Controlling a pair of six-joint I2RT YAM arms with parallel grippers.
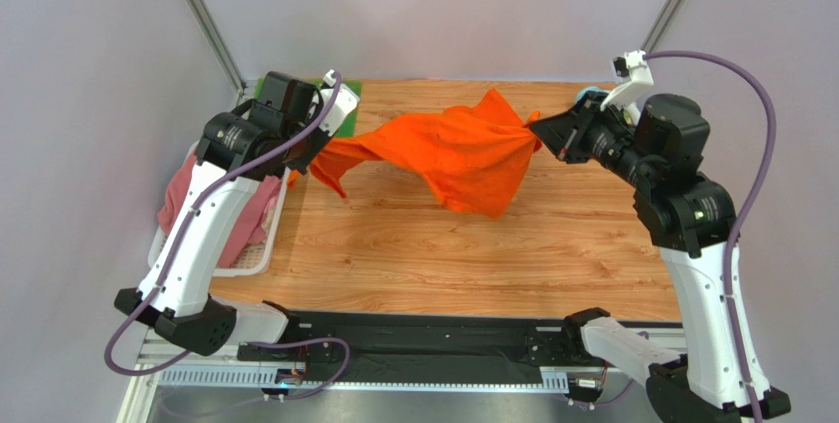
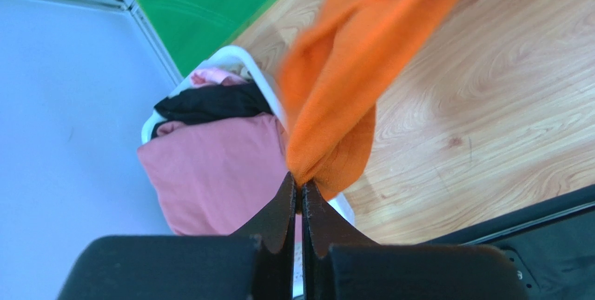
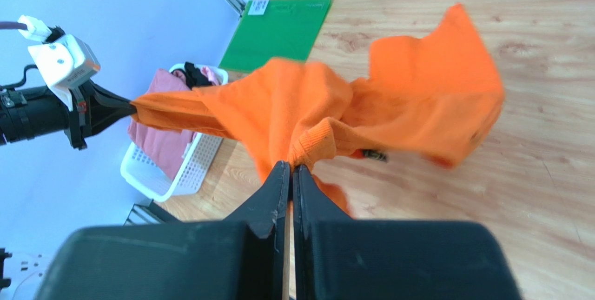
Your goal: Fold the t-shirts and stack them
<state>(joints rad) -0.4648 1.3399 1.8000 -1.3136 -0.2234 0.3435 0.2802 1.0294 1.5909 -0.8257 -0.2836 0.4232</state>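
One orange t-shirt (image 1: 463,152) hangs stretched over the far half of the table (image 1: 443,256), its ends clenched in the left pincer (image 2: 299,187) and right pincer (image 3: 291,169). One pink t-shirt (image 2: 209,174) and one black t-shirt (image 2: 209,102) lie in one basket (image 1: 246,264) at the left edge, near one green mat (image 2: 202,7).

1. Orange t-shirt (image 1: 463,152): bright orange, unfolded, lifted over the far half of the bench. It spans from near the far-left corner toward the right edge. One end is pinched in the left gripper (image 1: 305,152), the other bunched in the right gripper (image 1: 540,138). The middle is twisted and sagging, and its lowest fold hangs toward bench centre.
2. Pink t-shirt (image 2: 209,174): dusty pink, crumpled, heaped in the white basket (image 1: 251,268) at the left edge and spilling over its rim.
3. Black t-shirt (image 2: 209,103): small crumpled wad lying on the pink one at the basket's far end.
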